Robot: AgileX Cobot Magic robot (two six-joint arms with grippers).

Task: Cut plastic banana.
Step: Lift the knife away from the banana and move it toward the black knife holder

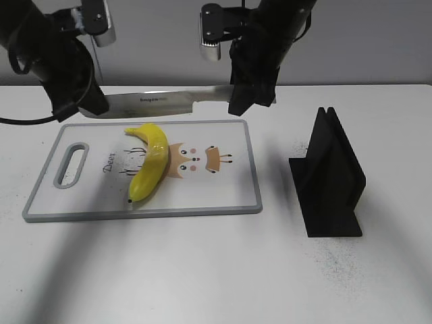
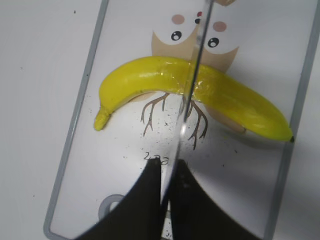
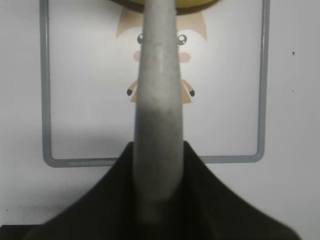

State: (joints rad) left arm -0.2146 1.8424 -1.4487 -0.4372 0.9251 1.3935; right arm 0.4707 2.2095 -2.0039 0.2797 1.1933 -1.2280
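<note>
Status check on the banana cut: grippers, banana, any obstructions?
Both grippers, left and right, shut on knife, held level above board. Plastic banana whole on cutting board. Nothing in the way; black stand off right.

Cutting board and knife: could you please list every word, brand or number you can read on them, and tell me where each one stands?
"Deer": handwritten-style script on the cutting board, beside its handle slot, left of the plastic banana.
Brand print on the knife blade: dark lettering near the left gripper, too small to read.
Dark marks on the board below the banana in the left wrist view: blurred, unreadable.
No numbers can be read, and the black stand shows no text.
</note>
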